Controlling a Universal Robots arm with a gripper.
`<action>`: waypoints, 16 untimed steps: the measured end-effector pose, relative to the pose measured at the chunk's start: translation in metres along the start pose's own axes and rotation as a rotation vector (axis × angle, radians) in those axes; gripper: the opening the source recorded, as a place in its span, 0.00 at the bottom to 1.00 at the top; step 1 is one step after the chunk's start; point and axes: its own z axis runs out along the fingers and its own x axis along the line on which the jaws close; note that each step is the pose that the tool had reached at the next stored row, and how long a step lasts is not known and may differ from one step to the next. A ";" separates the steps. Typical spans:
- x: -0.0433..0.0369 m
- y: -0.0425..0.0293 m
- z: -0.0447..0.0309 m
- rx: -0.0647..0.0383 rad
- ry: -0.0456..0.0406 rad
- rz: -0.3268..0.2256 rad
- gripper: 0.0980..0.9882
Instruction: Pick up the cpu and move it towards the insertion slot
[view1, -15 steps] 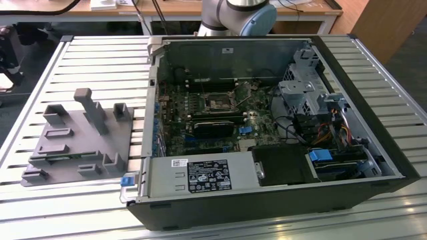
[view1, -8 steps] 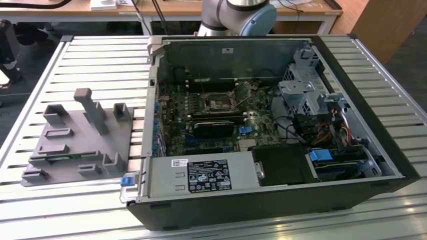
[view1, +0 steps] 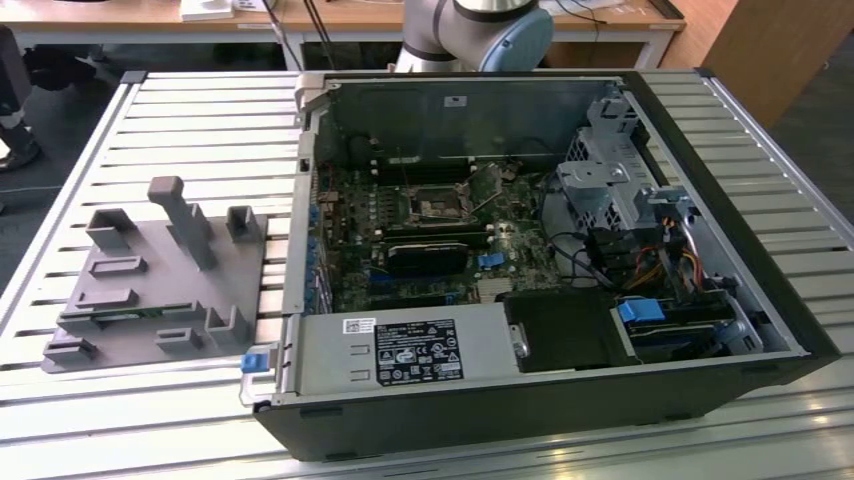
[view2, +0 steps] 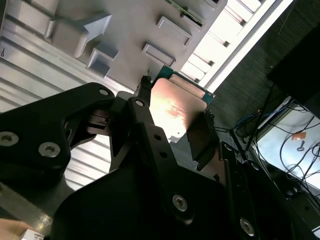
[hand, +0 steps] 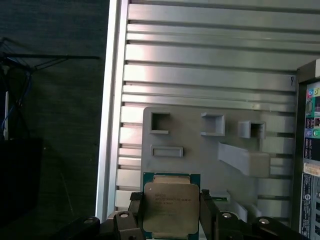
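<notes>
The cpu (hand: 171, 207) is a flat square chip with a silvery top and a green rim, and it sits between my gripper's (hand: 171, 216) two dark fingers (hand: 134, 216), which are shut on its opposite edges. In the second wrist view the cpu (view2: 176, 106) shines between the same fingers (view2: 204, 131) of the gripper (view2: 175, 114). It hangs above the grey fixture plate (hand: 200, 150), near the plate's edge. The insertion slot (view1: 438, 205), a silver-framed square socket, lies on the motherboard inside the open computer case (view1: 694, 330).
The grey fixture plate (view1: 147, 290) with raised blocks lies on the slatted metal table (view1: 200, 110) at the exterior view's left of the case. Case walls, a drive cage (view1: 601, 180), cables and a power supply (view1: 400, 350) surround the motherboard. My arm's base (view1: 481, 30) stands behind the case.
</notes>
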 end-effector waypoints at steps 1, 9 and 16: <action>0.0000 0.0001 -0.0015 0.000 0.0000 0.000 0.50; -0.0013 0.0002 -0.0080 0.000 -0.0001 0.000 0.50; -0.0094 -0.0001 -0.0081 0.000 -0.0001 0.000 0.50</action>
